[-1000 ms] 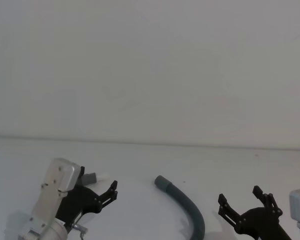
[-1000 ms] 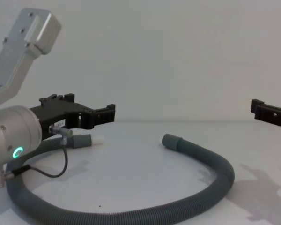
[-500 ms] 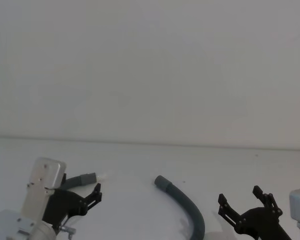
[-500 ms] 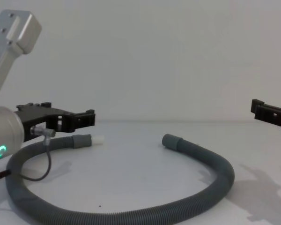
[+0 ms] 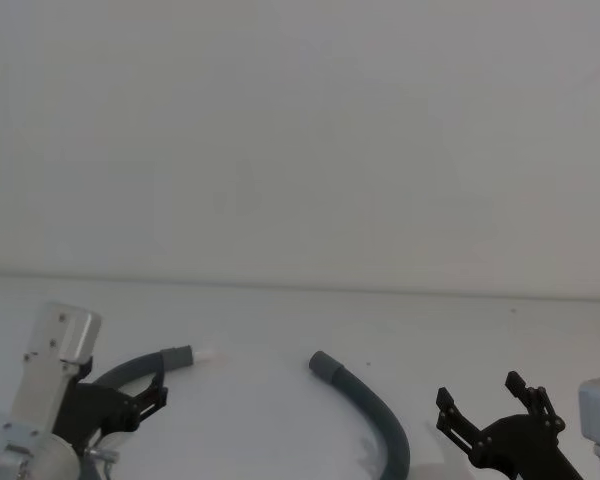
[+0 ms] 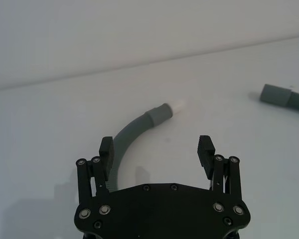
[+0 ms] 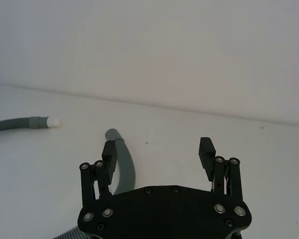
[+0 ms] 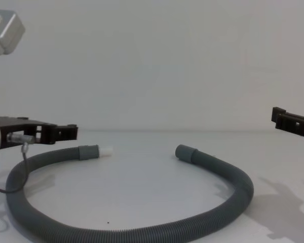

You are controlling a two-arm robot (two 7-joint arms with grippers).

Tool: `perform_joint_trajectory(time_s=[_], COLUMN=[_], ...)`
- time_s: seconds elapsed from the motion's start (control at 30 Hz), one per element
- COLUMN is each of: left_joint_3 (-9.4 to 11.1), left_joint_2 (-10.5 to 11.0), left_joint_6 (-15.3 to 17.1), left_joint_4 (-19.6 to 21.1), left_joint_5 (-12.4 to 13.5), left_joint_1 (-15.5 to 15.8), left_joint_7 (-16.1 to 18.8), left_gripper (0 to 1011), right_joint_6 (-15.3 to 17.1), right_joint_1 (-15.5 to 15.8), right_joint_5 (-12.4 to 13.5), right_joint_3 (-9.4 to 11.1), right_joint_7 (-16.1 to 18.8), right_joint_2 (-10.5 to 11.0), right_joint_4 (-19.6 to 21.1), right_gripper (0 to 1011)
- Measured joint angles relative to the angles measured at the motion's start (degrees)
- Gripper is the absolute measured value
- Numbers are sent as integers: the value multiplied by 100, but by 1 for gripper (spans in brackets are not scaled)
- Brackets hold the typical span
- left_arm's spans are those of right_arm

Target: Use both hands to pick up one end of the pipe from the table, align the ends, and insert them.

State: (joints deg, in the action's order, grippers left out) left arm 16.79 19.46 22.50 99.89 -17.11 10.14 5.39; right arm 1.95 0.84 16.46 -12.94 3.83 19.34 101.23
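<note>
White matte table (image 8: 142, 182) is carrying one grey corrugated hose (image 8: 245, 190): white-tipped cuff (image 6: 164, 110) lying ahead of black left gripper (image 6: 157, 149), plain cuff (image 7: 112, 134) ahead of right gripper (image 7: 157, 149); both jaws gaping, empty.

The pipe (image 8: 241, 187) is seen to be made of grey plastic, finely ribbed along its length and matt, while the plain cuff (image 8: 184, 152) and the white-tipped cuff (image 8: 89, 151) are moulded smooth. The left gripper (image 6: 156, 148) and the right gripper (image 7: 158, 148) are formed of matt black plastic, with ridged pads (image 6: 206, 148) and shiny metal screws (image 6: 103, 209). The wrist housing (image 5: 58, 345) is finished in dull silver metal. The table (image 8: 142, 192) is surfaced in smooth, matt white.
</note>
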Motion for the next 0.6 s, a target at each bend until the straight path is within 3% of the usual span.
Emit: perform_joint_trajectory(time_s=[0.33, 0.6], left_joint_3=[-322, -472], left_joint_2=[-40, -61], left_joint_6=[489, 664], left_joint_4=[50, -43], left_joint_5=[-202, -338], left_joint_1=[-42, -21], left_joint_7=[55, -32], left_gripper=[1001, 1001], right_joint_6=[0, 0], right_joint_1=[0, 0], right_joint_5=[0, 0], right_joint_3=[0, 0], right_joint_7=[0, 0], right_joint_2=[0, 0], right_joint_4=[0, 0], right_gripper=[1001, 1002])
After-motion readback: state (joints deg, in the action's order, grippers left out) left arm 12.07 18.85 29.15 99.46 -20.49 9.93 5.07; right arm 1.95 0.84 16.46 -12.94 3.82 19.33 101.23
